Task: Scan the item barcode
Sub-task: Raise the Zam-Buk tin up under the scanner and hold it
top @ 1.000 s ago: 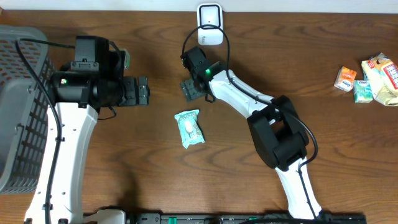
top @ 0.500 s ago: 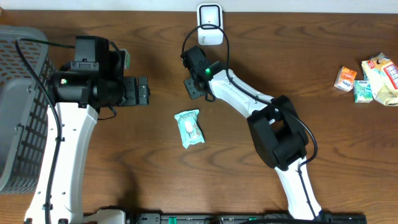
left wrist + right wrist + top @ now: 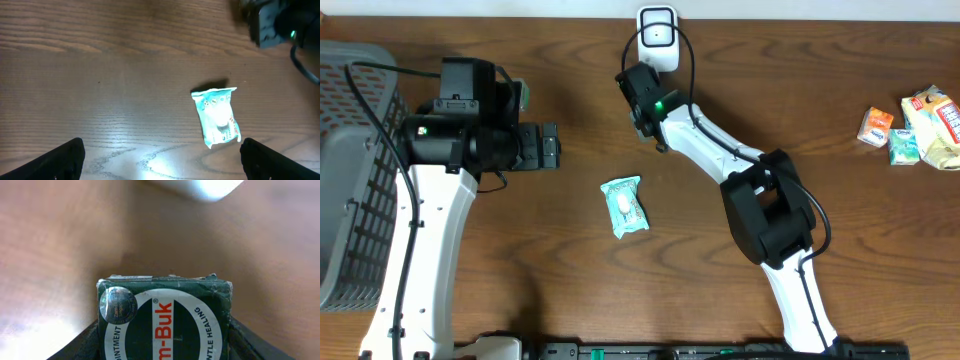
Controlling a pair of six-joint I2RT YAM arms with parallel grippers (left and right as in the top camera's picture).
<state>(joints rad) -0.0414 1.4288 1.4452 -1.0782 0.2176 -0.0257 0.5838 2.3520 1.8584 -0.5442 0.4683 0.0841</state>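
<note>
We see the right gripper clenched on a dark green box, with one finger on each side of it. The box is still short of the white scanner at the far edge of the table. The left gripper has its jaws wide apart and grasps nothing. A teal packet lies on the wood between the two arms.

Reaching forward and to the left with the right arm, elbow bent low, right hand clamped on a green Zam-Buk box, and holding the left arm out along the left side, left hand pointing rightward, fingers spread wide.
</note>
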